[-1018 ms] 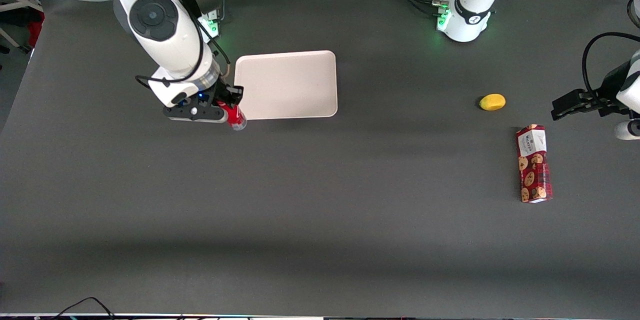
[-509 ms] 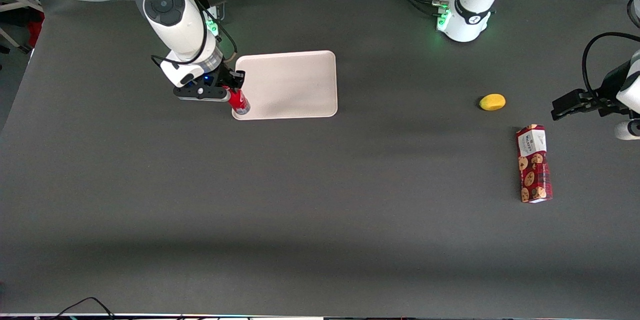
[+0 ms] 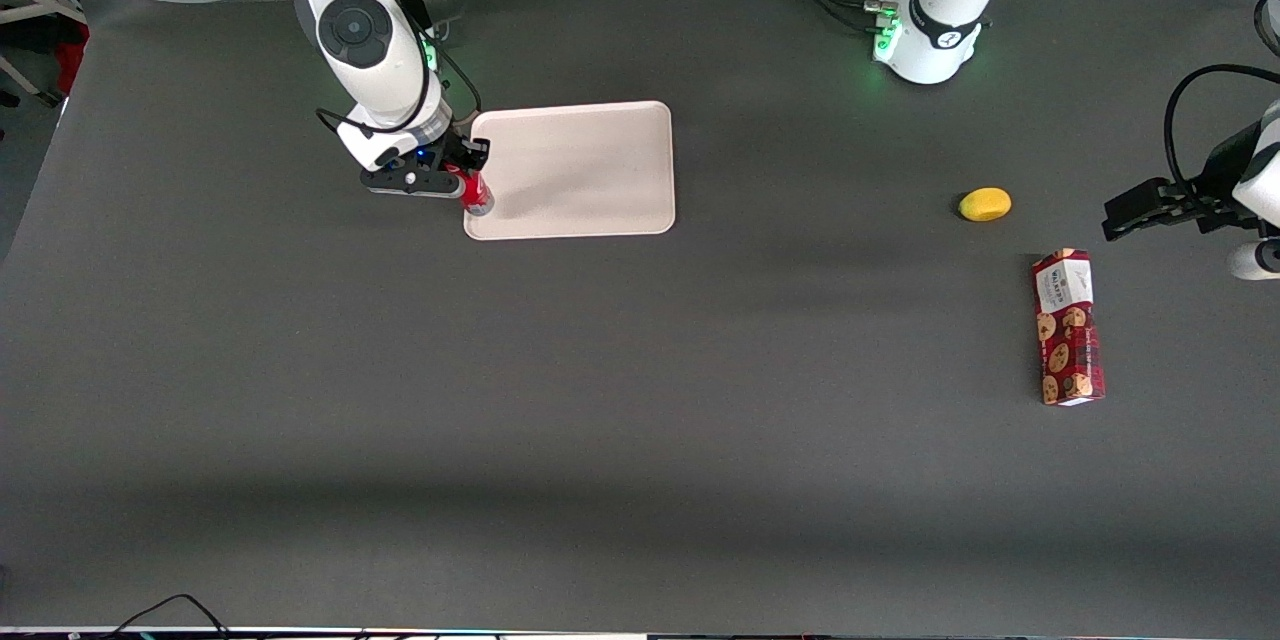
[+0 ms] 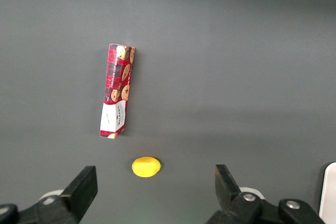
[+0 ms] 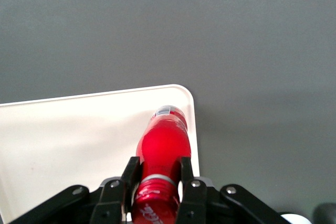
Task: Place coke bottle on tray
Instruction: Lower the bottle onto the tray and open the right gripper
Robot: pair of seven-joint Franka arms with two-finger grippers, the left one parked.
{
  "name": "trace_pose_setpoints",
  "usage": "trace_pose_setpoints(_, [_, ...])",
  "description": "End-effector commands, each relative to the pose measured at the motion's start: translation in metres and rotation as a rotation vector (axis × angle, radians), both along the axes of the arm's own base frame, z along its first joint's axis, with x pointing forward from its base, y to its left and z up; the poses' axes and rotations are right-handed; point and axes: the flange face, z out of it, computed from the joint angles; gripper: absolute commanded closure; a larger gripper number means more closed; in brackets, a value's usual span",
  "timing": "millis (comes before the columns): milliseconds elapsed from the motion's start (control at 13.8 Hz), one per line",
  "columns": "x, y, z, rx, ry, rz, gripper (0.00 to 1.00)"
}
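My right gripper (image 3: 462, 182) is shut on the coke bottle (image 3: 476, 194), a small red bottle with a red cap and a silvery base. It holds the bottle by the neck, base down, over the corner of the pale pinkish-beige tray (image 3: 590, 170) that is nearest the working arm and the front camera. In the right wrist view the gripper (image 5: 156, 174) has one finger on each side of the bottle (image 5: 163, 142), whose base is just inside the tray's rim (image 5: 190, 114). I cannot tell whether the base touches the tray.
A yellow lemon-like object (image 3: 984, 204) and a long red cookie box (image 3: 1067, 327) lie toward the parked arm's end of the table; both show in the left wrist view, the lemon (image 4: 146, 166) and the box (image 4: 117, 90). Dark mat surrounds the tray.
My gripper has carried the bottle from the mat beside the tray's corner to over the tray's corner, moving farther from the front camera and toward the tray.
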Motion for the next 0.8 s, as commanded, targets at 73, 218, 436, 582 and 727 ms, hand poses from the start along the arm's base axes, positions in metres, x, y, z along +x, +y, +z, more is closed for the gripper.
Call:
trace_pose_setpoints(73, [-0.018, 0.003, -0.008, 0.038, -0.016, -0.012, 1.0])
trace_pose_setpoints(218, [-0.032, -0.003, -0.031, 0.026, -0.061, -0.01, 1.0])
trace_pose_setpoints(436, [-0.048, 0.003, -0.046, 0.027, -0.047, -0.005, 1.0])
trace_pose_setpoints(582, [-0.061, 0.009, -0.052, 0.022, -0.042, 0.011, 1.0])
trace_pose_setpoints(727, [-0.064, 0.006, -0.055, 0.016, -0.045, 0.007, 1.0])
